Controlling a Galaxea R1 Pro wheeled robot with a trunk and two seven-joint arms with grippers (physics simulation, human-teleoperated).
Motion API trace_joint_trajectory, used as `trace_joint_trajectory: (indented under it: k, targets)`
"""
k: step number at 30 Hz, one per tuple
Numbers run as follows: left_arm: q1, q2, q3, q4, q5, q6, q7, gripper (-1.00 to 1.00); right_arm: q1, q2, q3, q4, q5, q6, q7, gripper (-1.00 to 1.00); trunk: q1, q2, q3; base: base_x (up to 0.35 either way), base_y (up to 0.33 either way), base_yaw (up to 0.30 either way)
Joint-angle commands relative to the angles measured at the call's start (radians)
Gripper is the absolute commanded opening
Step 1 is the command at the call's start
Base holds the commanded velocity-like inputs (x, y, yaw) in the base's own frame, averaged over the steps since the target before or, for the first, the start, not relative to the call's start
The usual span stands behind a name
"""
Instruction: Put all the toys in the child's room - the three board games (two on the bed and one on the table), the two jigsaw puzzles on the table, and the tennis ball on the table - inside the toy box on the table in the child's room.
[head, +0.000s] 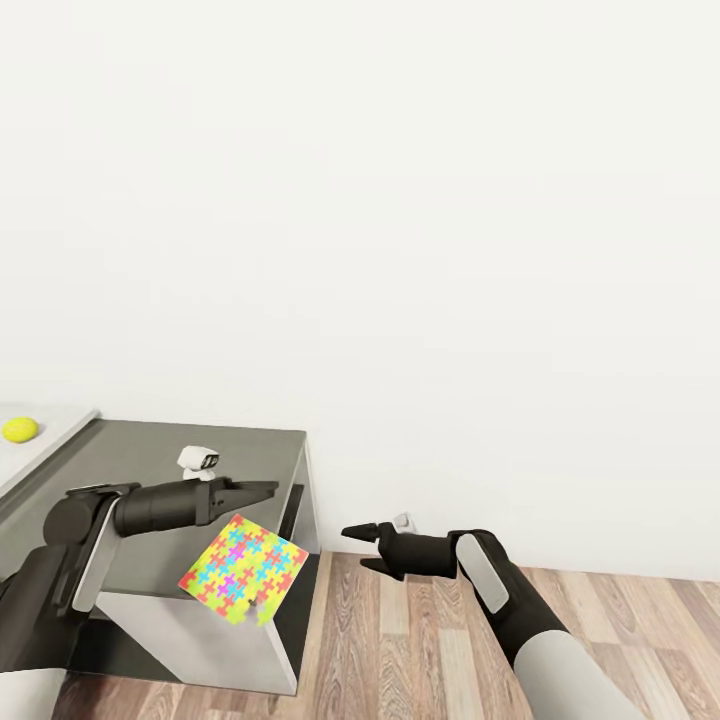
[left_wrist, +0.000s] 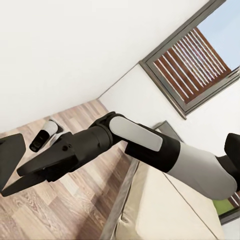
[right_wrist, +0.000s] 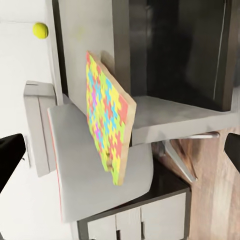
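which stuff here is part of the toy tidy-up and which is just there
Part of the job:
- jigsaw puzzle, tilted, hanging off the table's end
- tennis ball, on the white top
- table
- left gripper, above the puzzle
- right gripper, over the floor

Just there:
- window with slatted shutter
- wood plank floor
- white wall

My black grippers flank a jigsaw puzzle (head: 244, 583) patterned in yellow, blue, pink and green pieces, beside a grey-sided table (head: 160, 465), a yellow-green tennis ball (head: 19, 429) and brown plank floor (head: 400, 640).
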Motion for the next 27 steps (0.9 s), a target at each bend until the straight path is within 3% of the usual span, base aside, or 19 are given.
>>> trace_joint_trajectory:
  k: [1, 27]
  targets:
    - [0.000, 0.001, 0.001, 0.000, 0.002, 0.010, -0.003, 1.00, -0.001, 0.000, 0.000, 0.000, 0.008, -0.002, 0.008, 1.00, 0.000, -0.001, -0.001, 0.000, 0.000, 0.000]
    - [0.003, -0.005, 0.000, -0.011, 0.003, 0.009, -0.016, 1.00, -0.001, 0.000, 0.001, 0.000, 0.014, -0.034, 0.014, 1.00, 0.000, -0.001, -0.001, 0.014, 0.053, 0.000]
